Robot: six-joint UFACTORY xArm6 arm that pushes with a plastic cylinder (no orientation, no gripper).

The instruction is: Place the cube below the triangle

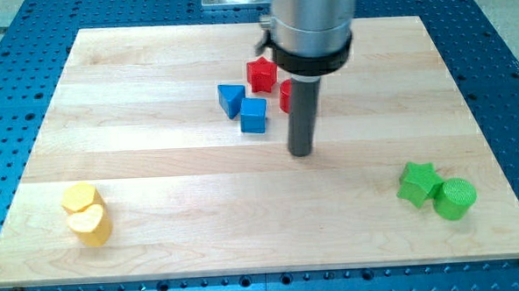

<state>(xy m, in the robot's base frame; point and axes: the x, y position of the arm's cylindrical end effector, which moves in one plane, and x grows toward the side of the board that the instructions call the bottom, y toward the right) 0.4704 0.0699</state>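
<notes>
The blue cube (253, 116) sits just below and to the right of the blue triangle (230, 100), touching or nearly touching it. My tip (301, 152) rests on the board to the right of the cube and a little lower, clear of it. The rod hides most of the red cylinder (285, 95).
A red star (260, 74) lies above the cube. A green star (418, 182) and a green cylinder (455, 198) sit at the lower right. A yellow hexagon (79, 198) and a yellow heart (89, 226) sit at the lower left.
</notes>
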